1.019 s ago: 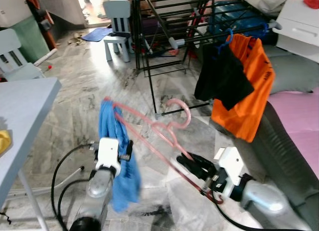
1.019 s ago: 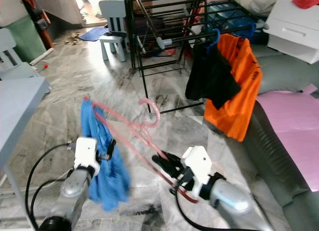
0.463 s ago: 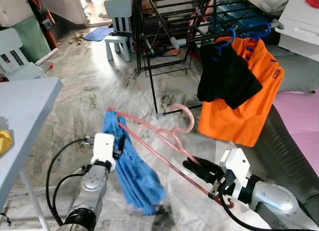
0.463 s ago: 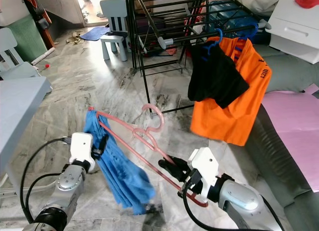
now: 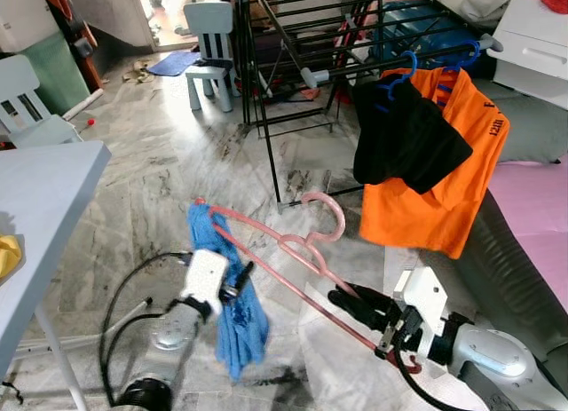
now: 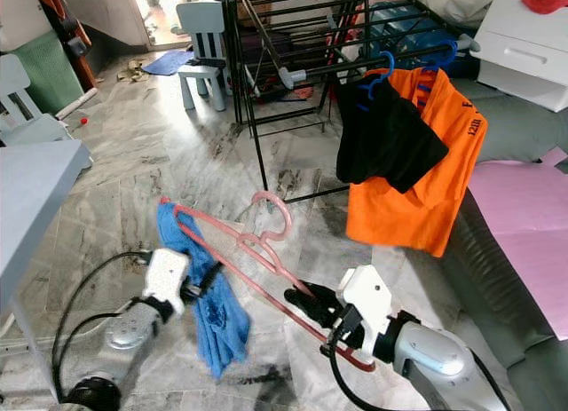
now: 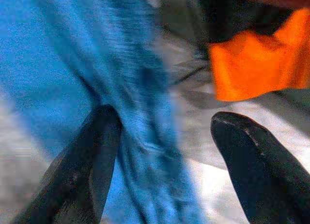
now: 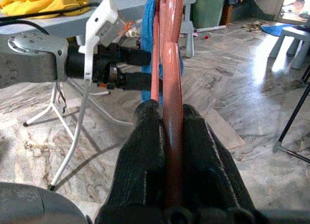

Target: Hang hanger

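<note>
A pink hanger (image 5: pixel 293 247) slants up over the floor, hook (image 5: pixel 327 207) uppermost. My right gripper (image 5: pixel 355 304) is shut on its upper bar, and the right wrist view shows its fingers (image 8: pixel 145 137) clamped around the pink bar (image 8: pixel 170 64). A blue cloth (image 5: pixel 232 309) hangs bunched from the hanger's far left end. My left gripper (image 5: pixel 238 280) sits against that cloth. In the left wrist view its fingers (image 7: pixel 92 151) stand apart, open, with the blue cloth (image 7: pixel 72 64) lying against one of them.
A black drying rack (image 5: pixel 293 74) stands ahead, with a black garment (image 5: pixel 408 140) and an orange shirt (image 5: pixel 444 202) on blue hangers. A grey table (image 5: pixel 44 189) is at the left, a pink bed (image 5: pixel 532 207) at the right, and a small chair (image 5: pixel 213 38) beyond.
My left arm has shifted a little and tilted rightward against the cloth. The blue cloth has swung back and now hangs straight and bunched. The right gripper keeps its hold in about the same place.
</note>
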